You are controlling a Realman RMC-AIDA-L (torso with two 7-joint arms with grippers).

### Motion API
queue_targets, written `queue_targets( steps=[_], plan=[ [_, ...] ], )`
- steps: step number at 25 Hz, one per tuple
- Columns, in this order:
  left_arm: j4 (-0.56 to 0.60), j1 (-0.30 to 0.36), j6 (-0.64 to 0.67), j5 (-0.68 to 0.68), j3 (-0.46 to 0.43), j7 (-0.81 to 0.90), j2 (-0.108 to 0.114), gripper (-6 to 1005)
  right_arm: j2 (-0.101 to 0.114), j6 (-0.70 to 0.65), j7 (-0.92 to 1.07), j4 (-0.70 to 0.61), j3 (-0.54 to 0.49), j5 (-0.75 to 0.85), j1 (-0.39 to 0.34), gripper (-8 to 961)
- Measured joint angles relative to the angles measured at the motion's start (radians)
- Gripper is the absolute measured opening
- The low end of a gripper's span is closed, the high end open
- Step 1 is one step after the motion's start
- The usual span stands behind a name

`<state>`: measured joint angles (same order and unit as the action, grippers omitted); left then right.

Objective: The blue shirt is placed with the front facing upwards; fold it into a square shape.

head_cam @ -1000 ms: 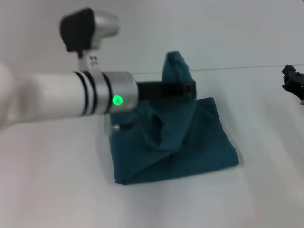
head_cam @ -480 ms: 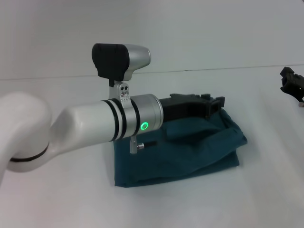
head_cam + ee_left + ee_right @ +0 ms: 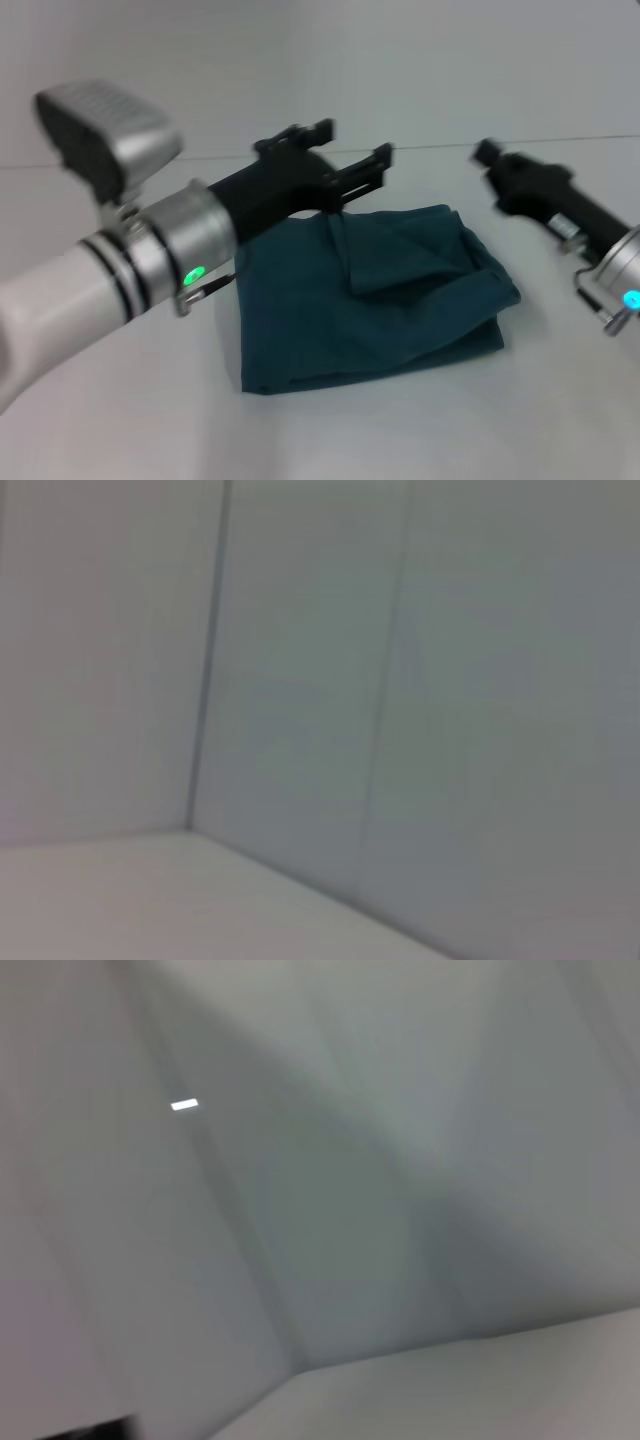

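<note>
From the head we look forward and down across the white counter (image 3: 330, 430), near enough that our left arm (image 3: 90, 280) fills the lower left and our right arm (image 3: 590, 240) enters from the right, only the left reaching over the edge of the folded blue shirt (image 3: 370, 300) in the middle. Our left wrist camera faces away from the work, toward a corner where pale walls (image 3: 420, 680) meet a flat surface. Our right wrist camera likewise faces a pale wall corner (image 3: 350, 1210). Neither wrist view shares any recognisable part of the scene with the head view.
</note>
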<state>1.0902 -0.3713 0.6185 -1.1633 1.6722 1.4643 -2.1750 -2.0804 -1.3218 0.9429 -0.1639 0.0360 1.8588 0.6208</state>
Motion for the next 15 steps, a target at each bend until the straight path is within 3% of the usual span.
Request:
queue_targets(
  steps=[3,8,15],
  plan=[
    [-0.037,0.06,0.066,0.142,-0.041,-0.122,0.0,753,-0.007,-0.041,-0.013,0.005,0.135,0.0,0.006,48],
    [-0.11,0.059,0.145,0.193,-0.098,-0.137,0.002,945,-0.014,0.011,-0.016,0.016,0.289,0.0,-0.007,49],
    [-0.164,0.058,0.184,0.208,-0.119,-0.156,0.003,959,-0.007,0.044,-0.031,0.005,0.385,0.0,-0.113,52]
  ],
)
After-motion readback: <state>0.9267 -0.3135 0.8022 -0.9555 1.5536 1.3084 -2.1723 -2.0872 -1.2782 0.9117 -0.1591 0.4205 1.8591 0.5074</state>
